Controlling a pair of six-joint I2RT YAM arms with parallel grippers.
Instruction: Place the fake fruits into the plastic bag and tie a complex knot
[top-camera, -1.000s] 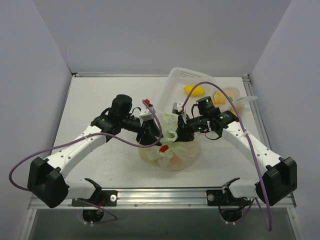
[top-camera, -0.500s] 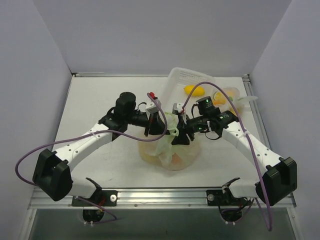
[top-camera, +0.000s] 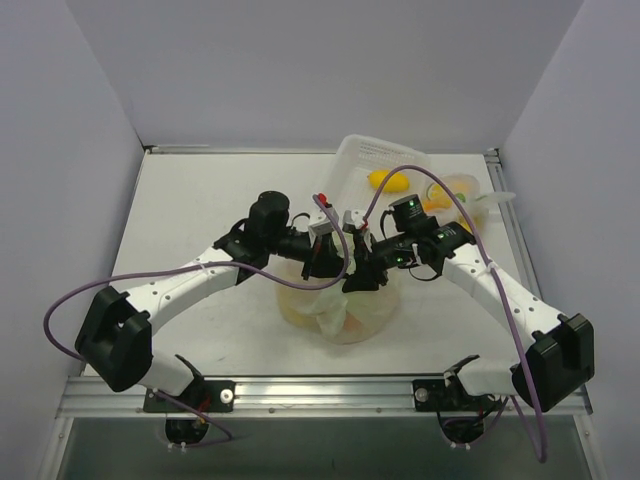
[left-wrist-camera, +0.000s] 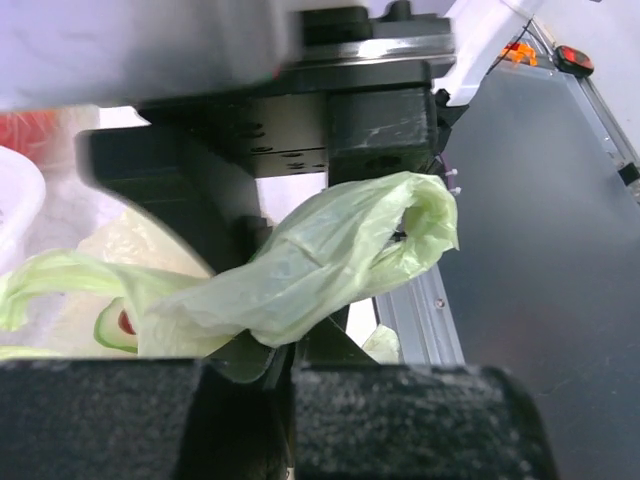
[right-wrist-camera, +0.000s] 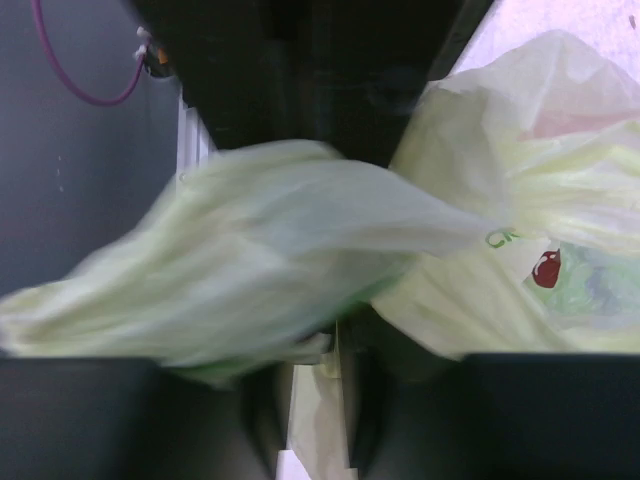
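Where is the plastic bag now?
In the top view, the plastic bag sits mid-table toward the near edge, under the left gripper and right gripper, just in front of the white basket.

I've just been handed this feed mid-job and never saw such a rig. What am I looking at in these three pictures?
Two white robot arms are bolted at the table's near edge. One picture looks down from above; the other two come from wrist cameras, the black blocks at the bottom being that arm's own fingers. In the middle sits the plastic bag, pale green with avocado prints. The left pincer is shut on its twisted handle. The right pincer is beside it, but its picture is blurred, so its grip is unclear. Behind stands a white basket holding a lemon.
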